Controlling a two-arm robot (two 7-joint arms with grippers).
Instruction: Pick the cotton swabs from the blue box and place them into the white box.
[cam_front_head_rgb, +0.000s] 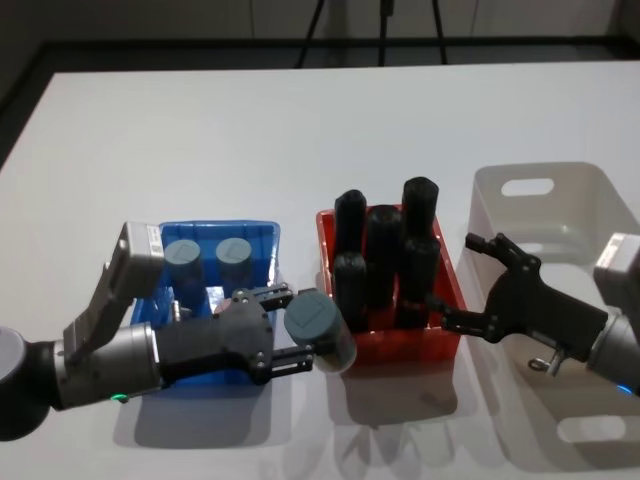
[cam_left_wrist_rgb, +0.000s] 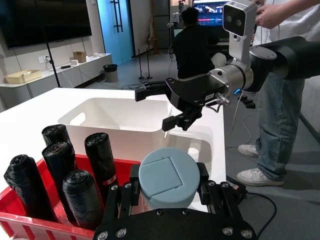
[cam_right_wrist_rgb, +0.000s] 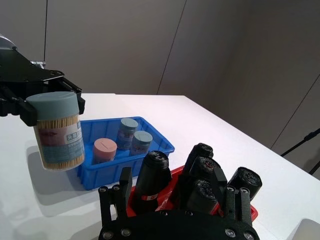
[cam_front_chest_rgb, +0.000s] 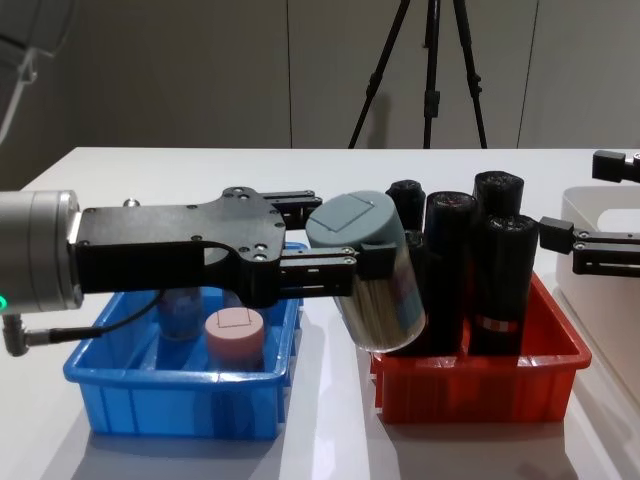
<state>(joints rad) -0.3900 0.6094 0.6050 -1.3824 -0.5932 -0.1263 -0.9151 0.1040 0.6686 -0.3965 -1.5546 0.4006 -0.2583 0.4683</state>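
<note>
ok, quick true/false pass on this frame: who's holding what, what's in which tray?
1. Left gripper holds a tub off the table. True.
2. That tub's lid is pink. False: it is grey-blue.
3. Blue box holds a pink tub and two grey-blue tubs. True.
4. Black rolls stand in the red tray. True.
5. Right gripper is shut on a roll. False: it is open, holds nothing, and hovers by the red tray's right side.
</note>
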